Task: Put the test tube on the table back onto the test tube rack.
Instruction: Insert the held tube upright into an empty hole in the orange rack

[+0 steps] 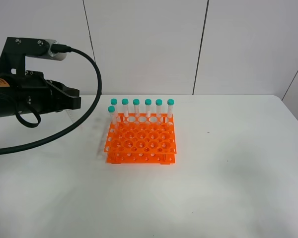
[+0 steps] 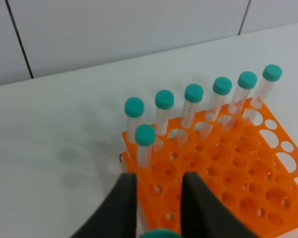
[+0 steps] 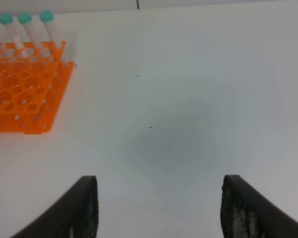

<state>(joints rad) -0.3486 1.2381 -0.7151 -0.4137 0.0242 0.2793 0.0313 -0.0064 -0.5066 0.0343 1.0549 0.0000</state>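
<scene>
The orange test tube rack (image 1: 141, 144) stands mid-table on the white table (image 1: 228, 188). It holds several teal-capped tubes (image 1: 148, 108) along its back row, plus one (image 1: 111, 115) in the second row at the left. My left gripper (image 1: 74, 99) hovers left of the rack, above the table. In the left wrist view, its fingers (image 2: 159, 178) point at the rack's (image 2: 228, 183) near left corner and are shut on the test tube, of which only the teal cap (image 2: 159, 233) shows. My right gripper (image 3: 161, 208) is open over bare table, right of the rack (image 3: 20, 99).
A black cable (image 1: 84, 114) loops from the left arm down over the table's left side. A white panelled wall (image 1: 149, 44) rises behind the table's far edge. Bare tabletop spreads right of the rack and in front of it.
</scene>
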